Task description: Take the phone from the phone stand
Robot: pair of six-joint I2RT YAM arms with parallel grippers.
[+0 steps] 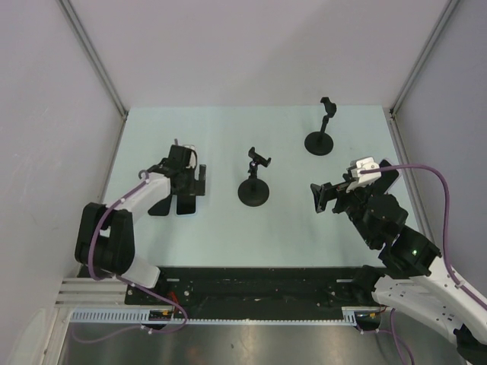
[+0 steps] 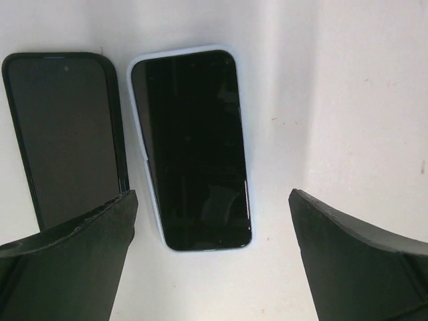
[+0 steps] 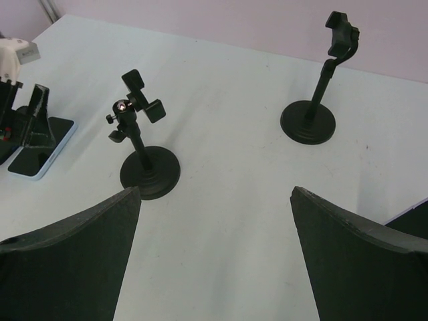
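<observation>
Left wrist view shows the phone [image 2: 194, 147] lying flat on the table [image 2: 348, 100], off the stand [image 1: 254, 182], beneath the spread left claw [image 2: 210, 200], the right claw [image 3: 214, 194] likewise released; stiff, slick and breakable, it is probably best pinched across its long edges.

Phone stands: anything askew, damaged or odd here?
Nothing stands out. The near stand and far stand are upright and empty, and the dark-cased phone and light-cased phone lie flat, side by side, below the open left end effector.
</observation>
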